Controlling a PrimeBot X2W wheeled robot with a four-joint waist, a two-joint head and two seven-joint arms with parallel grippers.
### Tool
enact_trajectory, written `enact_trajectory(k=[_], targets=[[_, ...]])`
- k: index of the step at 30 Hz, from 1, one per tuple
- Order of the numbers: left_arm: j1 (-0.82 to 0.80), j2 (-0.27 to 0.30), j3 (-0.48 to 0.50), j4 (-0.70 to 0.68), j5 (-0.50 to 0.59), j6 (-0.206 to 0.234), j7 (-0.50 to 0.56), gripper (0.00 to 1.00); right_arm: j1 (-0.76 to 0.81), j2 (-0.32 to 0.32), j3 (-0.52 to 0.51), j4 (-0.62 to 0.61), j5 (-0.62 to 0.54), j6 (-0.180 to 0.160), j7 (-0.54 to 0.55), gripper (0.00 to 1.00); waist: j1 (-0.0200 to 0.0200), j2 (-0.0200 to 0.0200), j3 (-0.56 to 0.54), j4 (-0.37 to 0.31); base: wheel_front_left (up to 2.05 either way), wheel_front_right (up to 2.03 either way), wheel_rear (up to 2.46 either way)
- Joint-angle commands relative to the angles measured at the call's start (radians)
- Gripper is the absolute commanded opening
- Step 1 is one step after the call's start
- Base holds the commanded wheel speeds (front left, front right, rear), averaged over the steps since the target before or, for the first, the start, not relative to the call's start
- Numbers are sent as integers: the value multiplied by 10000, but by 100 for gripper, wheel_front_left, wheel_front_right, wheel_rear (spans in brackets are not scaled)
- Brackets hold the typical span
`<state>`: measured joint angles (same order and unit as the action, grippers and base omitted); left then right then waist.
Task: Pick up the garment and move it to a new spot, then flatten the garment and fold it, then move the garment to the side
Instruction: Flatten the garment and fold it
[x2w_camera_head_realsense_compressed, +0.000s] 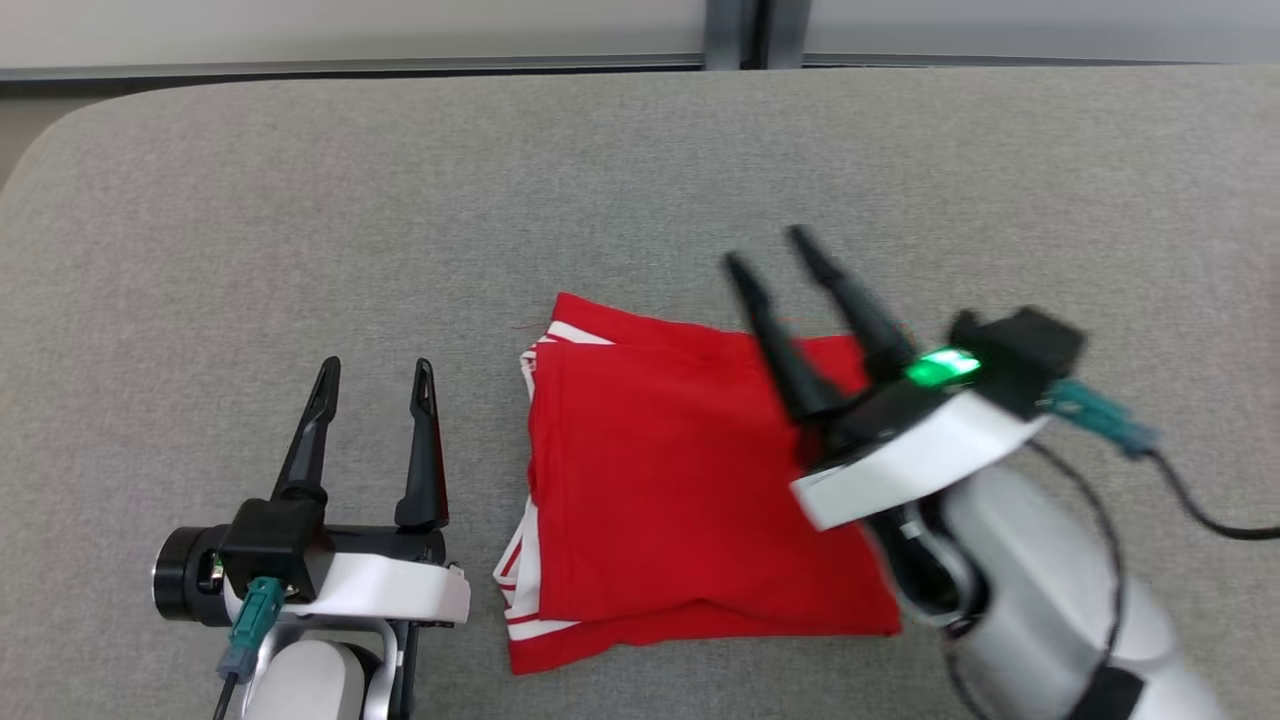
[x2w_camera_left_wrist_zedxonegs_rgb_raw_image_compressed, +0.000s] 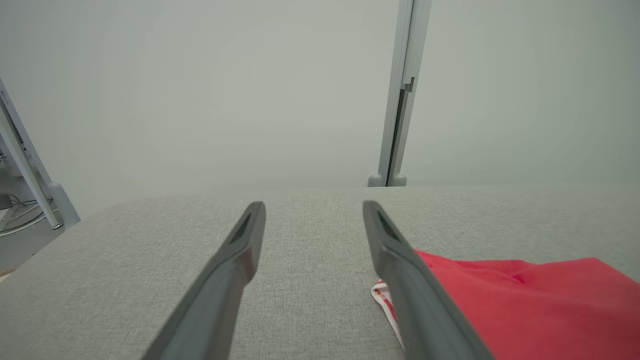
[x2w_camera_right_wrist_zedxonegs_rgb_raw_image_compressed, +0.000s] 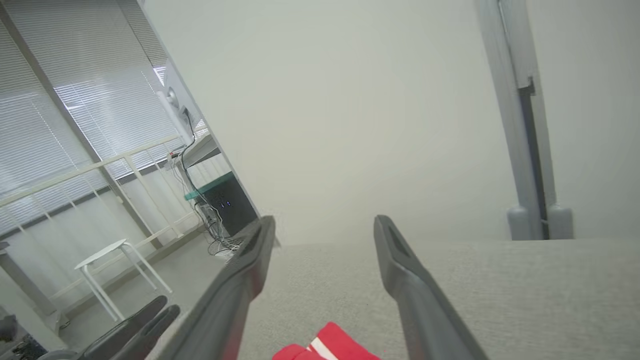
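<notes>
A grey woven-fabric tabletop (x2w_camera_head_realsense_compressed: 640, 150) with a rounded far left corner is seen. Beyond its far edge, plain pale wall panels (x2w_camera_left_wrist_zedxonegs_rgb_raw_image_compressed: 225, 90) are joined by a grey upright post (x2w_camera_left_wrist_zedxonegs_rgb_raw_image_compressed: 400, 100). Past the tabletop's left edge, slatted window blinds (x2w_camera_right_wrist_zedxonegs_rgb_raw_image_compressed: 60, 100) are lit brightly, with a pale railing (x2w_camera_right_wrist_zedxonegs_rgb_raw_image_compressed: 100, 167) before them. A white stool (x2w_camera_right_wrist_zedxonegs_rgb_raw_image_compressed: 105, 252) is set on the grey floor (x2w_camera_right_wrist_zedxonegs_rgb_raw_image_compressed: 150, 295), and a dark cabinet (x2w_camera_right_wrist_zedxonegs_rgb_raw_image_compressed: 227, 202) with loose cables (x2w_camera_right_wrist_zedxonegs_rgb_raw_image_compressed: 220, 242) is placed near the panels.
</notes>
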<state>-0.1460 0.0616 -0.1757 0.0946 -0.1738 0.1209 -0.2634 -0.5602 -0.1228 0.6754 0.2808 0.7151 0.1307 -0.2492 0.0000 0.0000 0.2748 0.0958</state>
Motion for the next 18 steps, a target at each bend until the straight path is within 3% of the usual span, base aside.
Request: enact_trajectory(k=[1,9,18], targets=[[-15,88,85,-13,92,-33,-10,100,230,-406,-522,-239,-268,0,-88,100,0,0,-82,-194,0,0,0],[191,267,299,59,150,-96,-10,100,2031,-1712,-3237,-789,-1239,0,-93,100,0,0,-465,-668,0,0,0],[799,620,480,202,123,-116,-9,100,4303,-1929,-5153,-1556,-2341,0,778,100,0,0,-1171,-983,0,0,0]])
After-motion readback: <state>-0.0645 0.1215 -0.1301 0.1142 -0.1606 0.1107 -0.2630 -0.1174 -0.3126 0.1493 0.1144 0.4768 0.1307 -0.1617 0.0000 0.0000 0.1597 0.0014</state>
